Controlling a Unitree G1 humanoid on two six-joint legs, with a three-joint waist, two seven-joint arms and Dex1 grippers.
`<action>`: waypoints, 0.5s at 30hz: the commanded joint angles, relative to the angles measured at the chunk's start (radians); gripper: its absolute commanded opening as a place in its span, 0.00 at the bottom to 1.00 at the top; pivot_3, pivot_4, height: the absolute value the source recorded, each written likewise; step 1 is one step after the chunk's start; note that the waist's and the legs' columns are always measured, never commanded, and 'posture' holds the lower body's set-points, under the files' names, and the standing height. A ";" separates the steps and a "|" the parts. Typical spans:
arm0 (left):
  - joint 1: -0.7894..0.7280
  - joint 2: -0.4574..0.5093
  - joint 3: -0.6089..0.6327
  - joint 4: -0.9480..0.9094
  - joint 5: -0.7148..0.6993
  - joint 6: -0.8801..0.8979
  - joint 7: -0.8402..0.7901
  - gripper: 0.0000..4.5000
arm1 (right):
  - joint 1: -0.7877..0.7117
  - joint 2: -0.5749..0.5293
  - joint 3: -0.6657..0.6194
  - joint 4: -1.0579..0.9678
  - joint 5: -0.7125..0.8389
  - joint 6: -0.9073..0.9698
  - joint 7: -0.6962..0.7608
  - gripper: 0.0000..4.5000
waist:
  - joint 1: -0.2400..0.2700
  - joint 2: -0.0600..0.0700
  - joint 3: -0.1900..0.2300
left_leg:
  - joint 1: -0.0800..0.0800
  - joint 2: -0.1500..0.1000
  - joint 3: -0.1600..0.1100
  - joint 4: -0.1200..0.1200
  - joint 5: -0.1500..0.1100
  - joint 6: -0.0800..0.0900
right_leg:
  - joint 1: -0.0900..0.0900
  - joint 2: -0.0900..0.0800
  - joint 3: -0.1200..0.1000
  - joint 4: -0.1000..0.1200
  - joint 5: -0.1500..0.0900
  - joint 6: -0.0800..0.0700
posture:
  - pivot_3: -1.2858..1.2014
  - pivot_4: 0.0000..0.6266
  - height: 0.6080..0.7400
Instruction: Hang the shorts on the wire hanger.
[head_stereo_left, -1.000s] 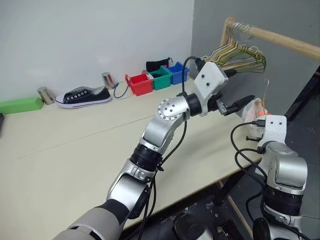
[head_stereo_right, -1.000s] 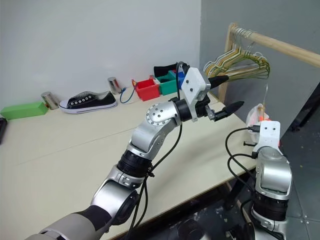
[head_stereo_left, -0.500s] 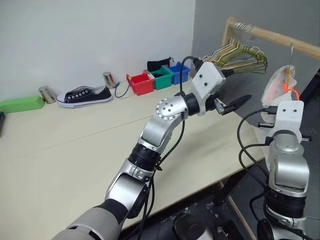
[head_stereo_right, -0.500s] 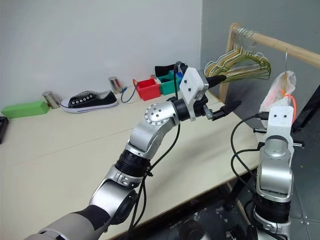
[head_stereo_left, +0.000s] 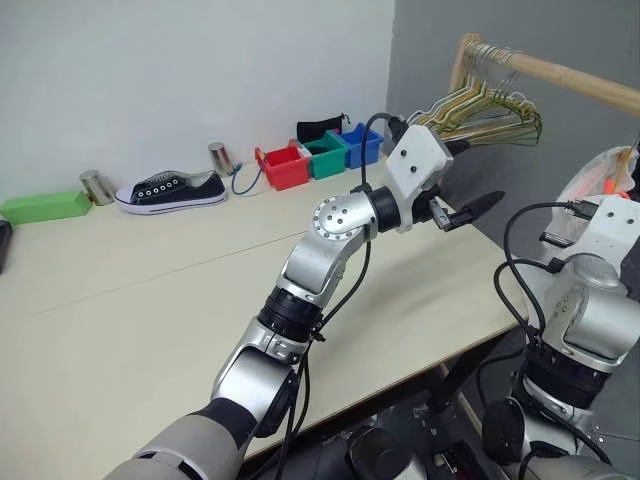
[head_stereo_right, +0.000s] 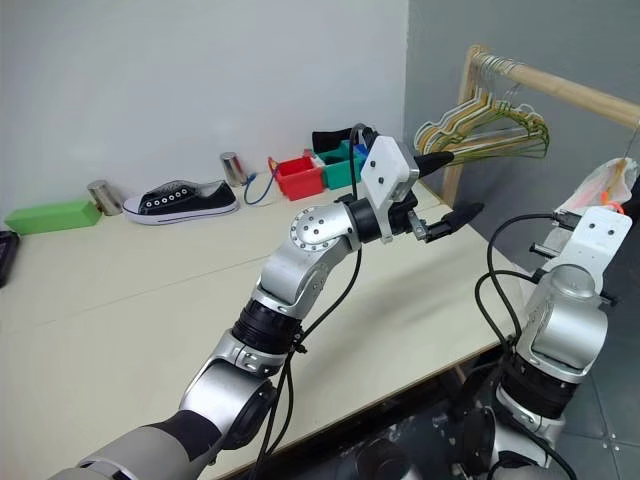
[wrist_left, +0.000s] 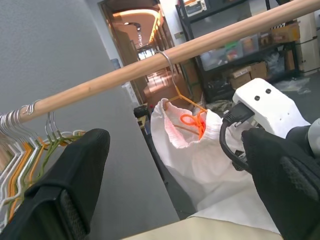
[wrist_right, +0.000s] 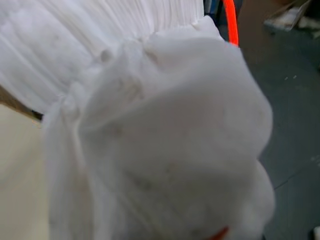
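**Table, rail and hanging shorts**

A shoe (head_stereo_left: 170, 189) and bins (head_stereo_left: 318, 155) sit along the table's (head_stereo_left: 150, 310) far edge. Right of the table, a rail (wrist_left: 150, 65) carries bunched hangers (head_stereo_left: 490, 105) and, further right, the shorts (wrist_left: 195, 150) hanging on a wire hanger (wrist_left: 172, 80).

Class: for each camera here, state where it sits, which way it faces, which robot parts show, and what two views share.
Eye views: head, looking down over the table; both arms, left gripper.
Left wrist: along its open fingers at the rail, wire hanger and shorts.
Right wrist: close against shorts.
Shared: shorts.
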 joint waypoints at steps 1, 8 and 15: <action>-0.011 0.005 0.001 -0.044 0.013 -0.008 0.006 1.00 | -0.023 -0.013 0.014 -0.019 0.008 -0.014 -0.005 0.15 | 0.008 0.000 0.000 | 0.000 0.000 0.000 0.000 0.000 0.000 | 0.000 0.000 0.000 0.000 0.000 0.000 | 0.35 0.00 1.00; -0.003 0.023 0.011 -0.053 0.022 0.003 0.011 1.00 | -0.001 -0.041 0.060 -0.022 -0.003 -0.050 -0.001 0.45 | 0.017 0.000 0.000 | 0.000 0.000 0.000 0.000 0.000 0.000 | 0.000 0.000 0.000 0.000 0.000 0.000 | 0.36 0.00 1.00; 0.002 0.031 0.016 -0.059 0.021 0.012 0.012 1.00 | 0.000 -0.067 0.096 -0.047 -0.031 -0.075 -0.028 0.80 | 0.030 0.000 0.000 | 0.000 0.000 0.000 -0.001 0.000 0.000 | -0.001 0.000 0.000 0.000 0.000 0.000 | 0.35 0.00 1.00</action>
